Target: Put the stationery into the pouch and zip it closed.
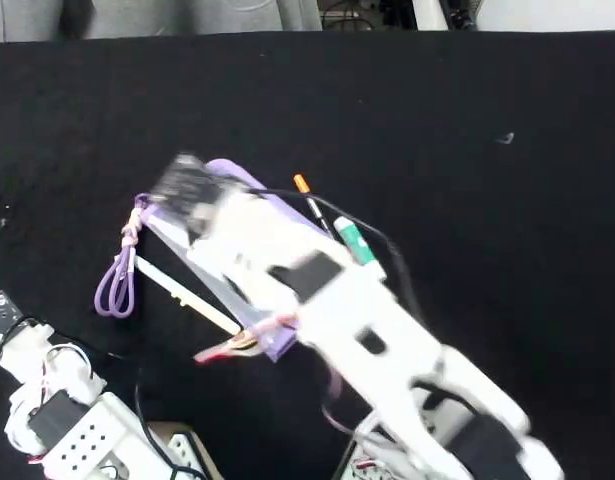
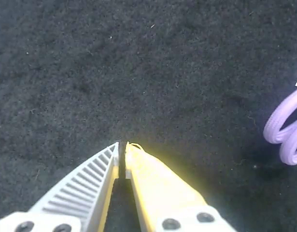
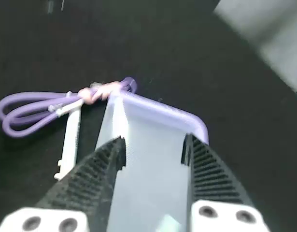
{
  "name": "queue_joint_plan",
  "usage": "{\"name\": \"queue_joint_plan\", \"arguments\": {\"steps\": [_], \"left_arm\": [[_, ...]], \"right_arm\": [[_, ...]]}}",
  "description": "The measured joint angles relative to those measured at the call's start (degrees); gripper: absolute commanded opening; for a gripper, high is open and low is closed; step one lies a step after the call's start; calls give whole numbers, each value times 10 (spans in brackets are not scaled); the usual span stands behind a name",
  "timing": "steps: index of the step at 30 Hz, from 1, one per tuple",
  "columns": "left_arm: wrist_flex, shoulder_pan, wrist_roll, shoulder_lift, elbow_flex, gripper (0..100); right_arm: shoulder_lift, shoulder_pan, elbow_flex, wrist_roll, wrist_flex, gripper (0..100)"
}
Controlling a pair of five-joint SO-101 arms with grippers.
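The right fingers (image 3: 153,145) are partly open, one on each side of the purple-edged pouch (image 3: 150,121), gripping nothing. The pouch lies on the black desk (image 1: 487,200), its cord loop (image 1: 117,280) trailing aside. The left fingers (image 2: 123,147) are pressed together, empty, above bare desk near the loop.

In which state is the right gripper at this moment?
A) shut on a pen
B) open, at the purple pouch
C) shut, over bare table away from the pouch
B: the right gripper has its jaws apart, and the purple pouch shows between them in the right wrist view.
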Motion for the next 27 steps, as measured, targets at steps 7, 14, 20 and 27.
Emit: {"name": "queue_joint_plan", "arguments": {"steps": [7, 14, 20, 27], "left_arm": [[0, 0, 0, 0, 0, 34], [0, 0, 0, 0, 0, 34], [0, -4, 0, 0, 0, 34], [-39, -80, 0, 0, 0, 34]], "right_arm": [[236, -18, -209, 3, -1, 194], [412, -18, -364, 3, 46, 194], [513, -18, -476, 4, 180, 194], [600, -35, -604, 4, 287, 194]]}}
